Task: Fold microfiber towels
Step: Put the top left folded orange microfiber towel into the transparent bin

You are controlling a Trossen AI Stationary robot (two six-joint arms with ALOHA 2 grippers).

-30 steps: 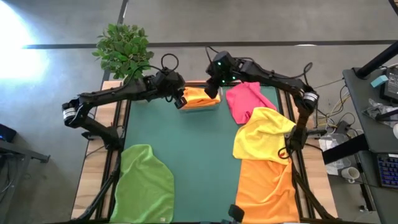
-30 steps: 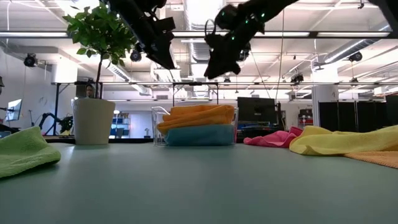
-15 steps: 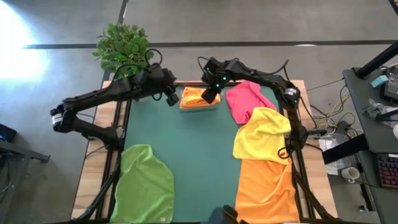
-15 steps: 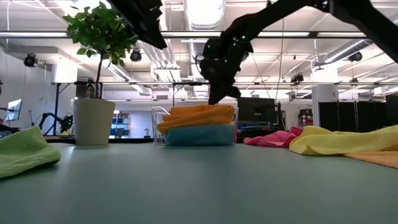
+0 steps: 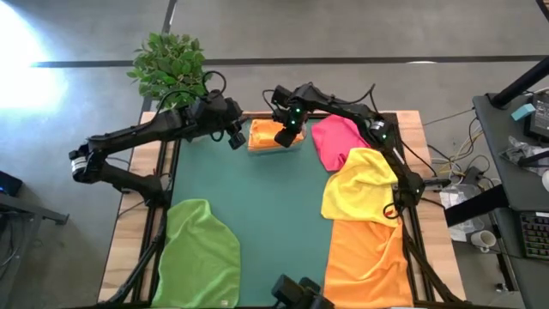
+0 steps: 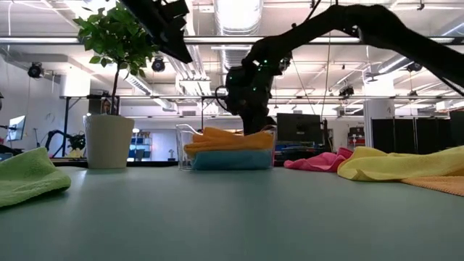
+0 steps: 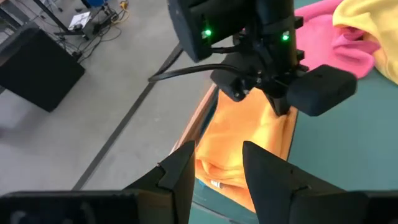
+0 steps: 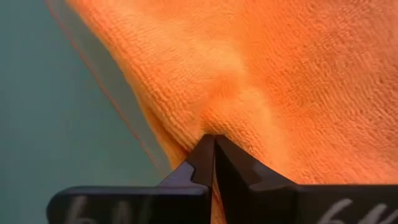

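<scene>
An orange and a blue towel fill the tray (image 6: 190, 148); right pincer (image 8: 214, 144) presses together on them, left pincer (image 7: 217, 163) spread.

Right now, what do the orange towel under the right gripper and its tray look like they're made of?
Orange towel: soft, matte microfiber-like cloth with a fine looped nap, dimpling under the shut right gripper. Tray: apparently clear, glossy plastic, since the towels show through its walls.

Right gripper (image 7: 283, 102) seemingly against orange towel (image 7: 245, 140)

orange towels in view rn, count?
2 sure: one folded orange towel in the clear tray under the right gripper, one spread orange towel near the front right. More may be hidden.
</scene>
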